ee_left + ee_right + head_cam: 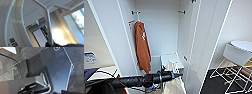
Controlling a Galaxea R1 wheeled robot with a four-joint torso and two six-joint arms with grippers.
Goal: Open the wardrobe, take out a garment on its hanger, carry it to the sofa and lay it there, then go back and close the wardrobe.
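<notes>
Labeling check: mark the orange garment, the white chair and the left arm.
orange garment point(142, 48), head view, mid body.
white chair point(236, 53), head view, seat shell.
left arm point(134, 80), head view, dark forearm.

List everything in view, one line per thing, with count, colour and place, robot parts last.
wardrobe: one, white, open, straight ahead in the head view.
rust-orange garment: one, with white marks, hanging at the left inside the wardrobe.
rail brackets: two, dark, high on the wardrobe's inner walls.
hanger: one, white, close up in the left wrist view, its stem running into the dark gripper at the picture's lower edge.
off-white garment: one, low in front of the wardrobe beside the arm; its outline is hard to tell.
chair: one, white, wire-legged, at the right.
floor: dark, at the lower right.
left arm: one, black, reaching in from the left in the head view.
</notes>
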